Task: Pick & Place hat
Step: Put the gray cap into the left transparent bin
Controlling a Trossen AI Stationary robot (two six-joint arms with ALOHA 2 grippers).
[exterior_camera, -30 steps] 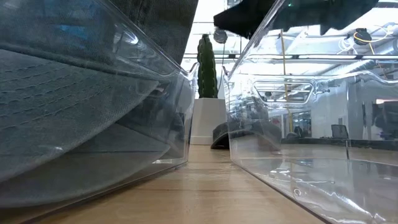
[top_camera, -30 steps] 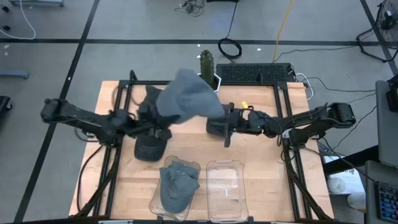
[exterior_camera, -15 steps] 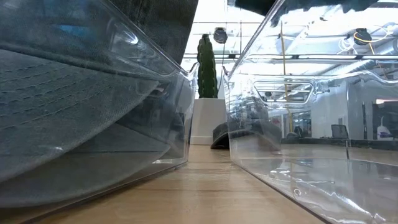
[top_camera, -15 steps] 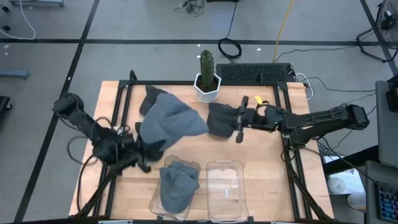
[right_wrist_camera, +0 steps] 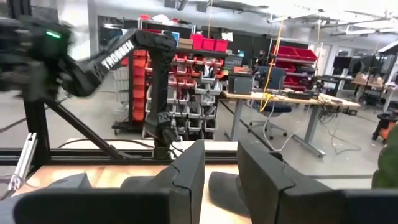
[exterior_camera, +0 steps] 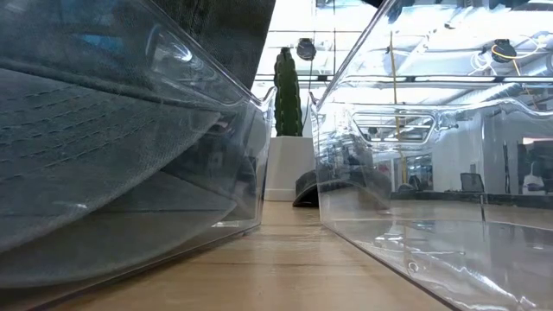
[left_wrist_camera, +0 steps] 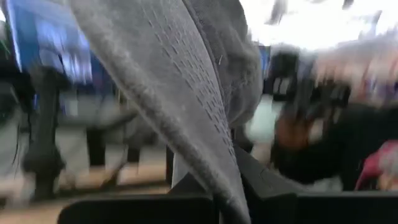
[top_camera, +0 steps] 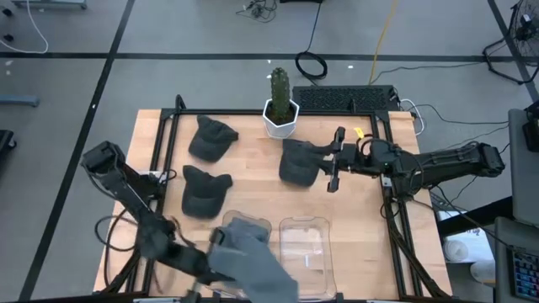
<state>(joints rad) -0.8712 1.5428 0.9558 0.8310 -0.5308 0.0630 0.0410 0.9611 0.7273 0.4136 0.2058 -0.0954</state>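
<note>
Left gripper (top_camera: 210, 263) at six o'clock, fingers clamped on grey hat (top_camera: 253, 268), long axis toward four o'clock, right gripper (top_camera: 331, 160) fingers slightly apart, empty

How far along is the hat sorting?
Done: one grey cap in the left clear plastic bin. In hand: the left gripper, shut on a grey hat over that bin. Left: three dark caps on the wooden table; right gripper beside one.
</note>
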